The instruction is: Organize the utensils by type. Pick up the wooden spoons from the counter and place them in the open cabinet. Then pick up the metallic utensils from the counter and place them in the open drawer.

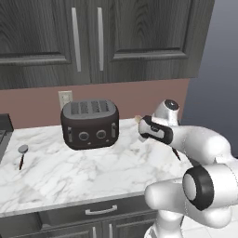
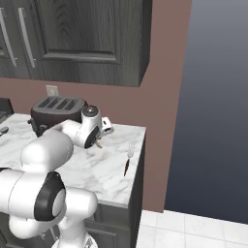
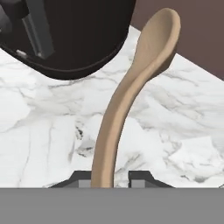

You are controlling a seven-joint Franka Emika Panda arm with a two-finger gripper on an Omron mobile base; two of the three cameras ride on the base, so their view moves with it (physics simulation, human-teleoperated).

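You had the gripper (image 3: 112, 177) closed narrowly on the handle of the wooden spoon (image 3: 131, 94); in the hand view the tan handle rose from between the two dark finger tips and curved up toward one o'clock, ending in the oval bowl. Below it lay the white veined bench (image 3: 39, 118), and the rounded dark body of the toaster (image 3: 74, 39) filled the view from about ten to twelve o'clock. Whether the spoon's bowl was touching the bench or just clear of it, I could not tell.

In the left base view your arm reached in from the lower right, with the gripper (image 1: 141, 126) just beside the toaster (image 1: 89, 123) at its three o'clock side; a pale tip of the spoon (image 1: 137, 119) showed at the wrist's left edge. A round-headed metallic utensil (image 1: 22, 155) with a dark handle lay on the bench (image 1: 93, 172) at about nine o'clock, well apart from the gripper. A dark sliver of another handle (image 1: 176, 154) showed beside the forearm.

In the right base view a fork-like metallic utensil (image 2: 128, 160) lay near the bench's right edge (image 2: 138, 160), at four o'clock from the hand. Closed dark upper cabinets (image 1: 100, 39) hung above, and a wall outlet (image 1: 65, 98) sat behind the toaster.
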